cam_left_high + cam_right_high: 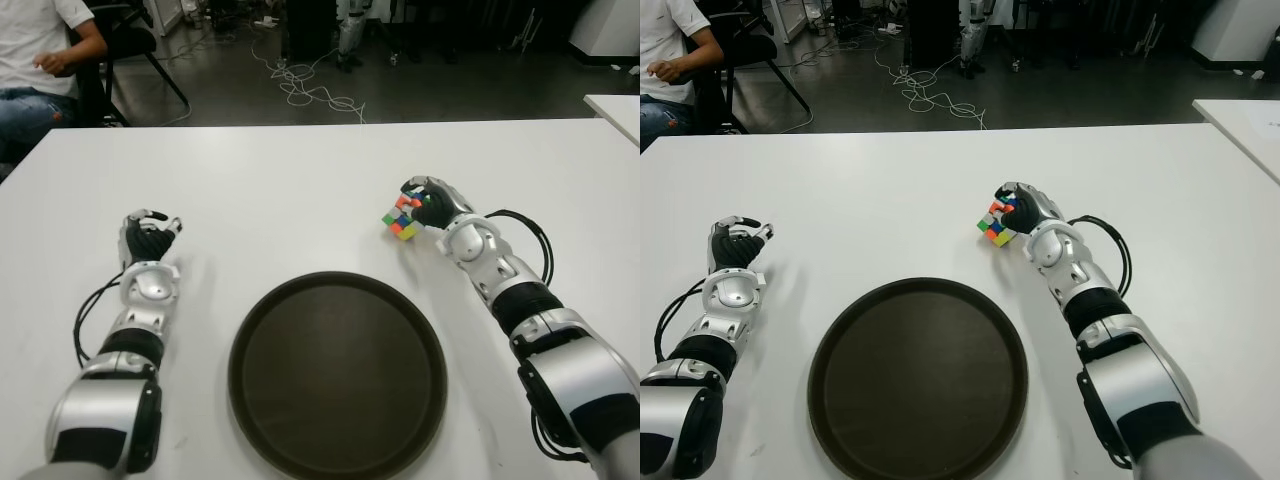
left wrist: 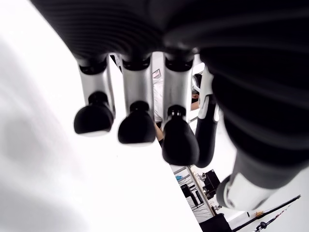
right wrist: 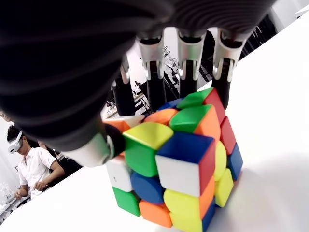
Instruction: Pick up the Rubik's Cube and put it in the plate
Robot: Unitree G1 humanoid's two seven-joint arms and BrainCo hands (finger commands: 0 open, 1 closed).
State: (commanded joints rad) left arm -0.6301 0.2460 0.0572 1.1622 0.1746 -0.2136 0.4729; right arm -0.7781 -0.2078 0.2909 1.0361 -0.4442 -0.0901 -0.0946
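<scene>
One cube (image 1: 400,220) is all I have to move, and it is held in my right hand above the white surface (image 1: 300,190) just beyond the far right rim of the dark round plate (image 1: 338,375), apart from it. I judge it light, hard and rigid, with smooth plastic faces that could slide under the fingertips, and its layers could twist if I squeeze off-centre. It won't crush, so a firm hold is safe. The best place to take it is across two opposite flat faces, near their middles, not on the corners.

My right hand (image 1: 430,203) is on the cube's right side in the head views. In the right wrist view the fingers (image 3: 188,72) reach down over the cube's far side with their tips against its upper edge, while the thumb presses the near side beside a yellow-and-green corner piece. So they are curled around it, closing on opposite sides. The cube looks to be held tilted above the surface, its shadow apart from it, so I read this as a grip taken and the cube already lifted.

My left hand (image 1: 148,240) shows well to the left of the plate, fingers (image 2: 137,128) loosely curled with nothing between them
</scene>
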